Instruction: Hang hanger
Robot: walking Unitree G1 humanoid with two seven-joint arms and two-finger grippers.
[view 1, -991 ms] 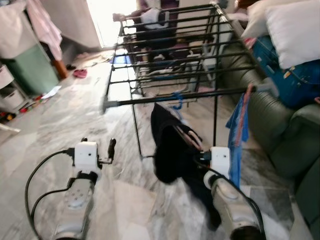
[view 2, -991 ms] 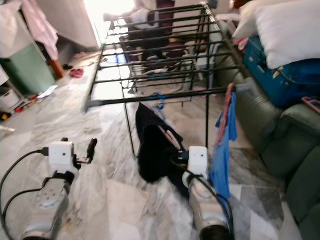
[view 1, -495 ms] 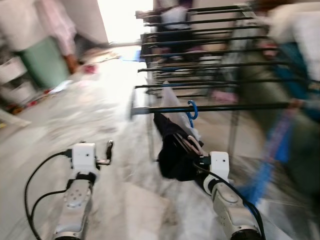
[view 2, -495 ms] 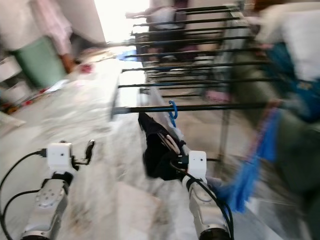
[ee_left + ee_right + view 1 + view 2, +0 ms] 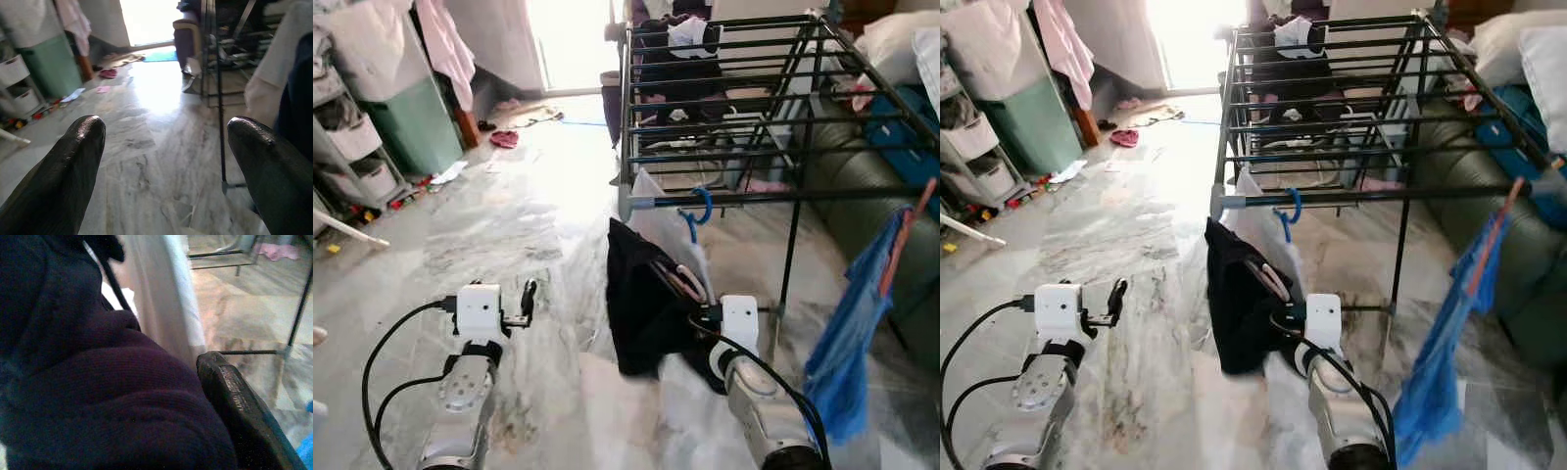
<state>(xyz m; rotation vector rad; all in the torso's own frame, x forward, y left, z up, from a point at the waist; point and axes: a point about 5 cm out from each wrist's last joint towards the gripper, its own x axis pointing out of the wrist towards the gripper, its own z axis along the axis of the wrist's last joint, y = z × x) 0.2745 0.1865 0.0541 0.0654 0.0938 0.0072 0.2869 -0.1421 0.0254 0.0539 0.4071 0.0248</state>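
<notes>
Black metal drying rack (image 5: 724, 108) dead ahead on grey marble floor (image 5: 548, 245), clothes draped over its far rungs. Dark green sofa (image 5: 862, 196) along the rack's right side, with white pillows and a blue bag on top. Blue cloth (image 5: 847, 343) dangling off the rack's near right corner, just right of the right arm. Green cabinet (image 5: 406, 122) and white plastic drawers (image 5: 357, 157) far left, pink garment (image 5: 440, 44) hanging above them, pink slippers and scraps on the floor near the bright doorway.

Blue plastic hanger hook (image 5: 699, 208) sitting over the nearest front rail (image 5: 773, 196) of the rack. Pale white garment (image 5: 666, 230) hanging down from it, black one held up by the right gripper, between the rail and the right arm; lower hem of the black one close to the floor.

Right gripper (image 5: 690, 304) up against the black garment, buried in the clothes. In the right wrist view, one black finger (image 5: 244, 406) pressed against dark fabric, other finger hidden by the cloth; clamped on the garment.

Left gripper (image 5: 166, 161) held low over the floor, well left of the rack, fingers spread wide apart, nothing between them, touching nothing.
</notes>
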